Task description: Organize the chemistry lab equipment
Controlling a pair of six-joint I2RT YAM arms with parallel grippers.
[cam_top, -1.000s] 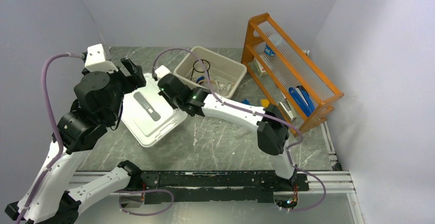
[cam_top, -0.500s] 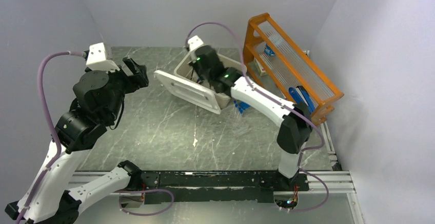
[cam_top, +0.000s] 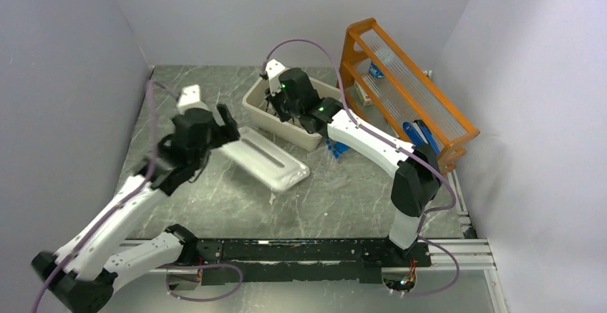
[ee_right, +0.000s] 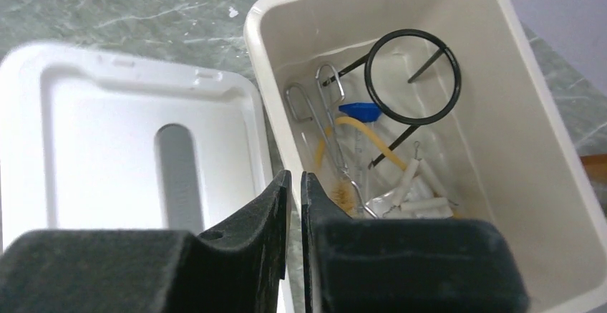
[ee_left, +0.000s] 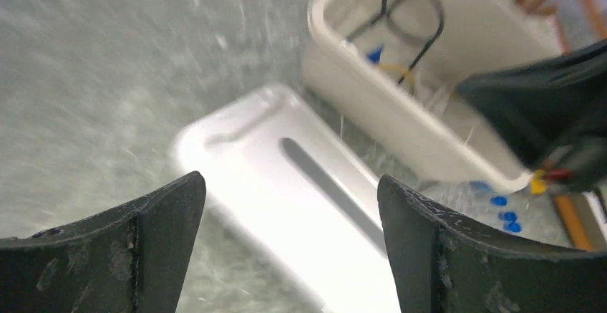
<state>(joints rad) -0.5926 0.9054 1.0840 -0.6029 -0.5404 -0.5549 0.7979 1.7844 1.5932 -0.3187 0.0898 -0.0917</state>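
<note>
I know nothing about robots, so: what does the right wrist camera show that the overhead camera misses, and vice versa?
Only right wrist: the black wire ring and tan tube inside the beige tub. Only overhead: the orange rack's shelves and blue-capped tubes outside the tub. Both: that tub and the white lid beside it.

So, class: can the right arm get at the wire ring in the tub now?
Probably yes: the lid lies off beside the tub, the ring sits uncovered, and the right gripper hangs over the tub's rim, though shut.
</note>
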